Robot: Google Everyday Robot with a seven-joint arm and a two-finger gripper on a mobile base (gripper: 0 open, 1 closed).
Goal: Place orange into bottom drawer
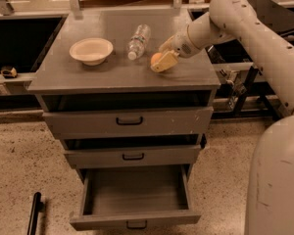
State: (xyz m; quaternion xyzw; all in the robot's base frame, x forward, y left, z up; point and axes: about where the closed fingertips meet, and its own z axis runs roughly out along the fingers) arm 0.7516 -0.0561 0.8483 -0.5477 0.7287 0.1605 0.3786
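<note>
The orange point(156, 58) rests on the grey cabinet's top point(103, 77), right of centre. My gripper point(164, 54) reaches in from the right and sits at the orange, one cream finger point(165, 62) in front of it and the other behind it. The jaws stand open around the fruit, which sits on the surface. The bottom drawer point(137, 220) is pulled out below, and its tray shows nothing inside.
A cream bowl point(91, 50) and a clear water bottle point(138, 41) lying on its side sit left of the orange. The top drawer point(130, 121) and middle drawer point(132, 155) are partly open. A black bar point(34, 214) lies on the floor at lower left.
</note>
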